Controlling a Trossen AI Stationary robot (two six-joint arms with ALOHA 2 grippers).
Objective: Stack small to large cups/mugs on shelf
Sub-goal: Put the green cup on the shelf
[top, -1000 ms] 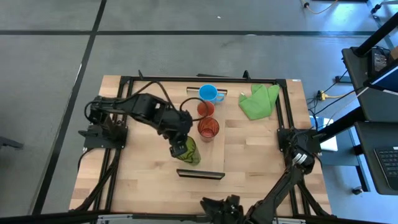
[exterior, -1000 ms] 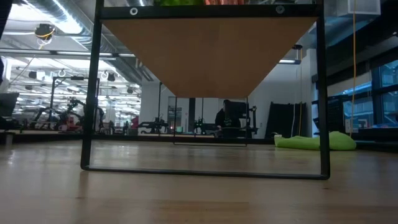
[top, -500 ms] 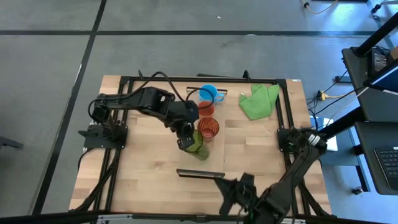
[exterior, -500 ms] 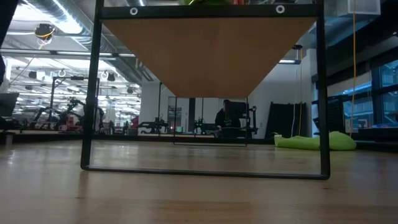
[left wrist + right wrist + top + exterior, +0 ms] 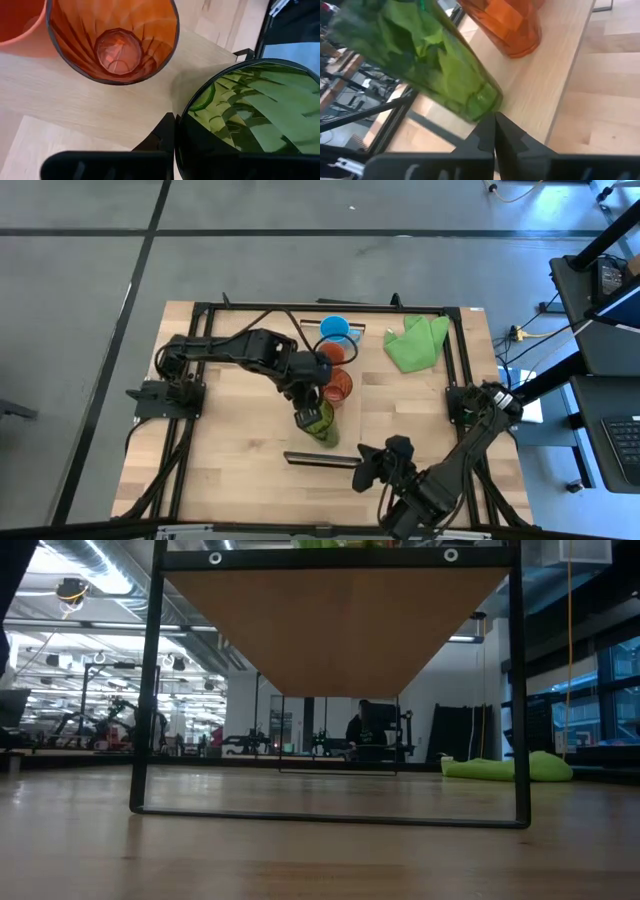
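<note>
The shelf [image 5: 347, 425] is a light plank running from the far side to the near side at mid-table. On it stand the light blue mug [image 5: 336, 330], the small red cup [image 5: 331, 355] and the translucent red tumbler [image 5: 337, 385]. My left gripper [image 5: 306, 413] is shut on the olive-green tumbler [image 5: 320, 425], which is over the plank beside the red tumbler [image 5: 112, 37]. My right gripper [image 5: 495, 120] is shut and empty at the shelf's near end. Its fingertips are a clear gap to the right of the green tumbler's base [image 5: 482, 106], not touching it. My left gripper holds the olive-green tumbler by its rim [image 5: 181, 125], coming from above. One finger [image 5: 162, 137] shows outside the wall; the other shows inside the rim. The tumbler is tilted, base toward the near edge. I cannot tell whether the base rests on the shelf.
A bright green cloth [image 5: 415, 340] lies at the table's far right. The shelf's dark brackets [image 5: 145, 690] raise the plank above the tabletop. A black frame [image 5: 455, 360] runs around the table.
My left gripper has carried the olive-green tumbler toward the table's right, up beside the translucent red tumbler. My right arm has swung in from the near edge toward the shelf's near end.
</note>
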